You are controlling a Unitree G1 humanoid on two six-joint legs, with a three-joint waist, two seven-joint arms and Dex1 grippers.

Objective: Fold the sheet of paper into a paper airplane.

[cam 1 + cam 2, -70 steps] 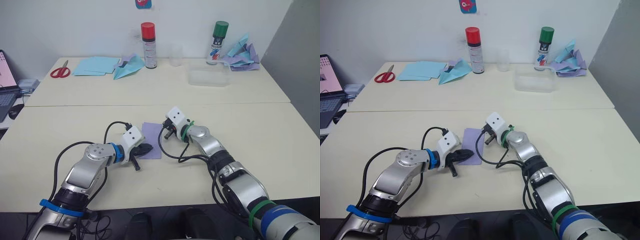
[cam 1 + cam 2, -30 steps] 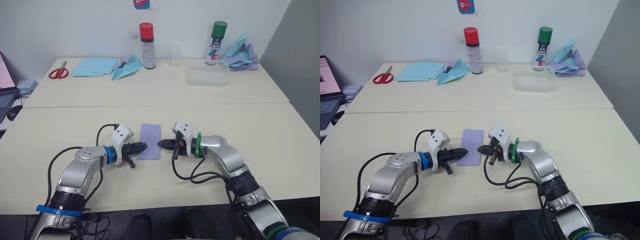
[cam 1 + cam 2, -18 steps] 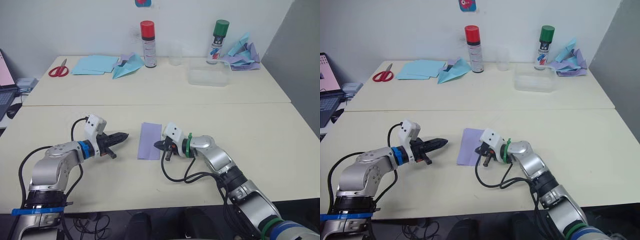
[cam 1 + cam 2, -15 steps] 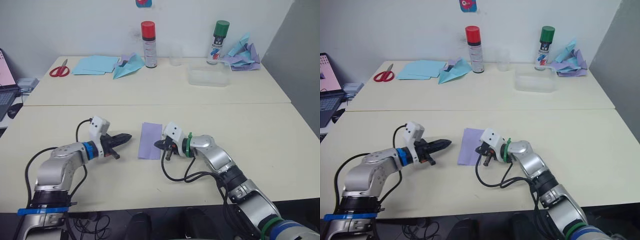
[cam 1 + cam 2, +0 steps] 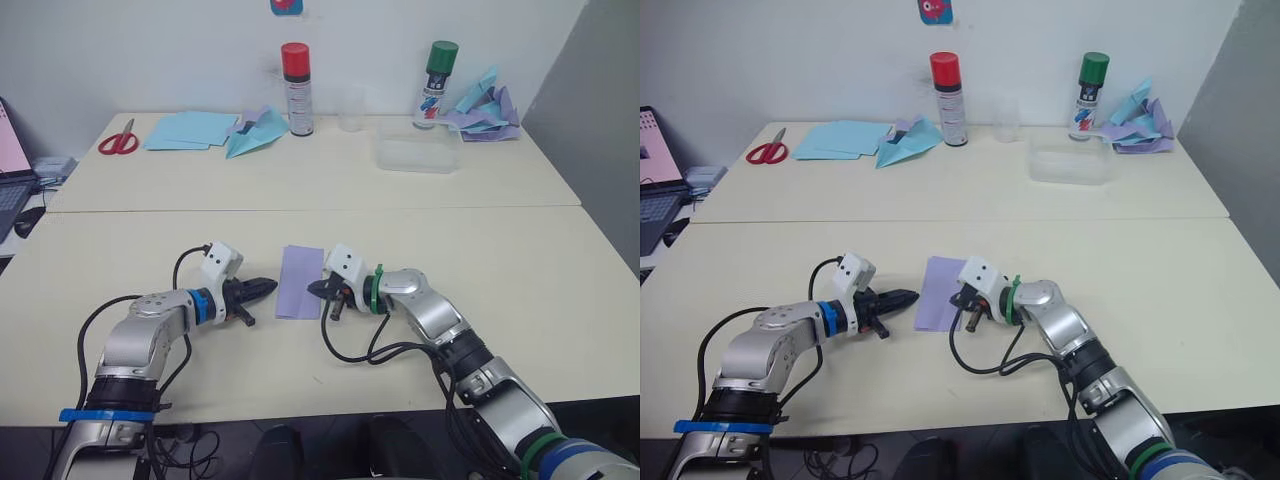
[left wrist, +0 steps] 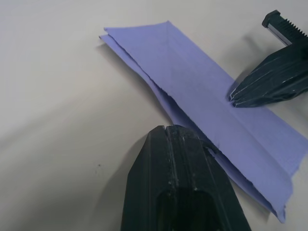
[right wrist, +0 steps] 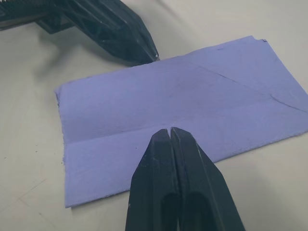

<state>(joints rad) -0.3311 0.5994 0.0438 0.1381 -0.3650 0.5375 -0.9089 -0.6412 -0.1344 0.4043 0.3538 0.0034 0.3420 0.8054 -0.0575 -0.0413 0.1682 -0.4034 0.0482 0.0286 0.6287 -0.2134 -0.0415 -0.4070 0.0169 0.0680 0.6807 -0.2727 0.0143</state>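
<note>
- Sheet of paper [image 5: 299,281]: lavender-purple, folded to a narrow double-layered strip with visible creases; lies flat on the near table [image 5: 560,300], between the two grippers.
- Left gripper [image 5: 268,287]: fingers pressed together, nothing held; tip points at the strip's left long edge, at or just beside that edge.
- Right gripper [image 5: 314,288]: fingers pressed together, nothing held; tip rests over the strip's right long edge, about midway along its length.
- Far table [image 5: 330,170], left portion: red-handled scissors [image 5: 119,142]; stack of light blue sheets [image 5: 190,129]; light blue paper plane [image 5: 256,131], just beside the stack.
- Far table, centre: spray can with red cap [image 5: 297,89], upright; clear cup [image 5: 349,110] near it.
- Far table, right portion: spray can with green cap [image 5: 436,84], upright; clear plastic container [image 5: 419,154] in front of it; heap of blue and purple paper [image 5: 484,108] beside the can.
- Left margin: laptop [image 5: 12,170], partly in frame.
</note>
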